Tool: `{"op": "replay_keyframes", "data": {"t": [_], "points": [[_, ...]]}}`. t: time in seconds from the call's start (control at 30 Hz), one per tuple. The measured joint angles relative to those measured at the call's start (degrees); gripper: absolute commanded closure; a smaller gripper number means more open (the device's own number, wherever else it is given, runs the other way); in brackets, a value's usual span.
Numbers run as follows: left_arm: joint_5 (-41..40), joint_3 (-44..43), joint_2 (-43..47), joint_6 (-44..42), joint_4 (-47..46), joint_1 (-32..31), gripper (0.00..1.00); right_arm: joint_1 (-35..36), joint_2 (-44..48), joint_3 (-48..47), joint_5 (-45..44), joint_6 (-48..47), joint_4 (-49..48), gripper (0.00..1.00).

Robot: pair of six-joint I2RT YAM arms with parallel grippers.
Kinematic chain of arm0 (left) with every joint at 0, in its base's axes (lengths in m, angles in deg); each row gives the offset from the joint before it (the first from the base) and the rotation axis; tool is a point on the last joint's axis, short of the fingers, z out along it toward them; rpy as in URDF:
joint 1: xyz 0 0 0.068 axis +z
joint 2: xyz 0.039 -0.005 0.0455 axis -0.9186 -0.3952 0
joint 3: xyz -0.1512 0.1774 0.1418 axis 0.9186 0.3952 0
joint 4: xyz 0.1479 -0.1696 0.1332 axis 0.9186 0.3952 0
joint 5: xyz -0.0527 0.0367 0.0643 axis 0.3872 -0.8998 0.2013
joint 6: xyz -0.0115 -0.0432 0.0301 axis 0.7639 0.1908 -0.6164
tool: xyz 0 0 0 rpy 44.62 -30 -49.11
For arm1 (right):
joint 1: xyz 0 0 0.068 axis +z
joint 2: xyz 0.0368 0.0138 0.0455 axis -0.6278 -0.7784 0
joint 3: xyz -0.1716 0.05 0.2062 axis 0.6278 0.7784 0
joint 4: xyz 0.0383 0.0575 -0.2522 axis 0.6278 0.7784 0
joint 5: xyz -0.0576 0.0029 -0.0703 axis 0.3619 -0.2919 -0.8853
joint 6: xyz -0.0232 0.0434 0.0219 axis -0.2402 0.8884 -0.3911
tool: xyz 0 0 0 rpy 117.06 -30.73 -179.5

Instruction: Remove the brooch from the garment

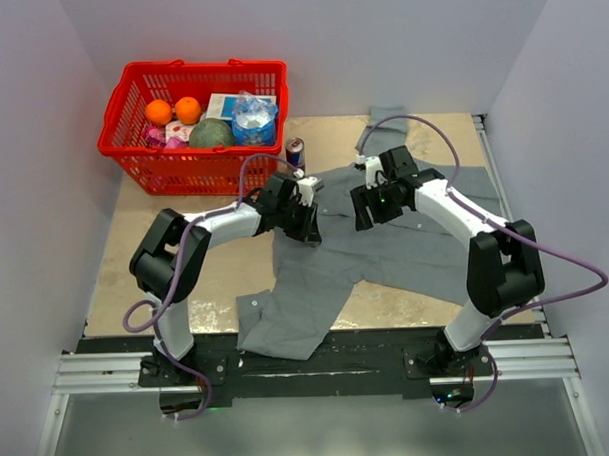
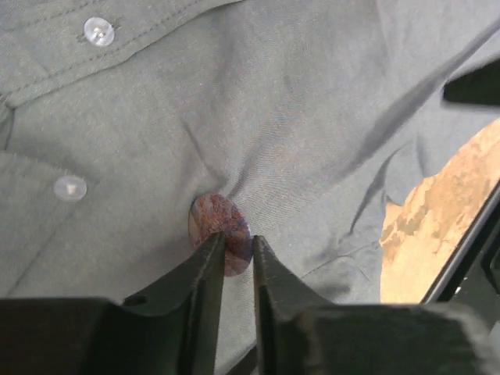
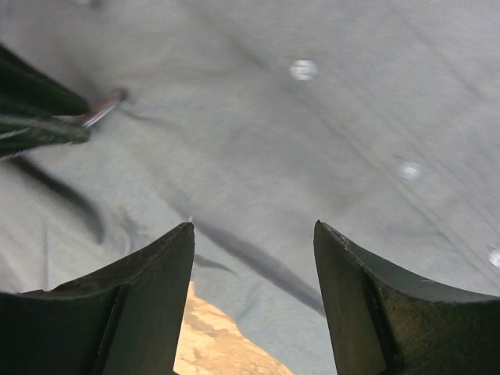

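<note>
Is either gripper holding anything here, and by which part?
The left gripper pinches the brooch by its near edge, jaws nearly together. The right gripper is open over the garment, holding nothing.

We have one fixed view from above and behind the arm bases. It looks down and forward over the whole table (image 1: 331,137), from its near edge to the red basket (image 1: 193,122) at far left. Our left wrist camera hangs very close over the garment (image 2: 273,117), looking past the left gripper (image 2: 238,244) at the brooch (image 2: 219,223). Our right wrist camera looks down past the right gripper (image 3: 253,226) from slightly farther off. Both wrist views share the brooch, the left gripper's tips and the grey cloth around them.
</note>
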Motion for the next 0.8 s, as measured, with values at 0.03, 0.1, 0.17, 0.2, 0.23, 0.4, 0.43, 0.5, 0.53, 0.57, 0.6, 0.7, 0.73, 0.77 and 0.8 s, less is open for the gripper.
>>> {"op": "replay_keyframes", "data": {"t": [0.03, 0.1, 0.17, 0.2, 0.23, 0.4, 0.43, 0.5, 0.53, 0.57, 0.6, 0.7, 0.73, 0.77, 0.8], "points": [[0.31, 0.98, 0.72, 0.66, -0.61, 0.22, 0.80, 1.11, -0.02, 0.00, 0.35, -0.09, 0.04, 0.35], [0.68, 2.51, 1.75, 1.36, -1.84, 0.50, 0.91, 3.21, -0.13, -0.02, 0.63, -0.26, 0.09, 0.35], [0.85, 3.74, 2.54, 2.40, -3.21, 0.57, 1.00, 4.87, -0.50, -0.44, 0.79, -0.63, 0.50, 0.35], [0.72, 4.20, 2.99, 2.80, -3.52, 0.57, 1.00, 5.35, -0.79, -0.76, 0.83, -0.70, 0.63, 0.35], [0.61, 4.72, 3.39, 3.21, -3.76, 0.57, 1.00, 5.81, -1.22, -1.40, 0.83, -0.83, 0.92, 0.35], [0.24, 7.08, 4.04, 5.38, -4.42, 0.59, 1.00, 6.58, -3.32, -3.78, 0.81, -1.27, 1.01, 0.35], [0.28, 7.41, 4.09, 5.81, -4.92, 0.66, 1.00, 6.69, -3.56, -3.93, 0.83, -1.33, 1.07, 0.35], [0.39, 7.61, 4.15, 6.49, -5.66, 0.68, 1.00, 6.99, -3.89, -4.09, 0.83, -1.53, 1.16, 0.35], [0.42, 7.61, 4.15, 6.88, -6.14, 0.68, 1.00, 7.15, -3.91, -4.09, 0.85, -1.55, 1.22, 0.35], [0.42, 7.61, 4.15, 7.30, -6.54, 0.68, 1.00, 7.39, -3.93, -4.09, 1.01, -1.60, 1.25, 0.35], [0.42, 7.61, 4.15, 7.52, -6.95, 0.68, 1.00, 7.67, -3.93, -4.09, 1.42, -1.64, 1.14, 0.34], [0.57, 7.61, 4.15, 8.48, -8.15, 0.68, 1.00, 8.87, -4.07, -4.09, 1.97, -1.73, 0.44, 0.34], [0.66, 7.61, 4.15, 8.66, -8.61, 0.68, 1.00, 9.44, -4.28, -4.09, 1.97, -1.77, -0.09, 0.34], [0.74, 7.61, 4.15, 8.76, -8.90, 0.70, 1.00, 10.01, -4.52, -4.09, 1.95, -1.79, -0.63, 0.34], [0.85, 7.63, 4.15, 8.83, -9.33, 0.72, 1.00, 10.73, -5.01, -4.09, 1.95, -1.90, -1.33, 0.33]]}}
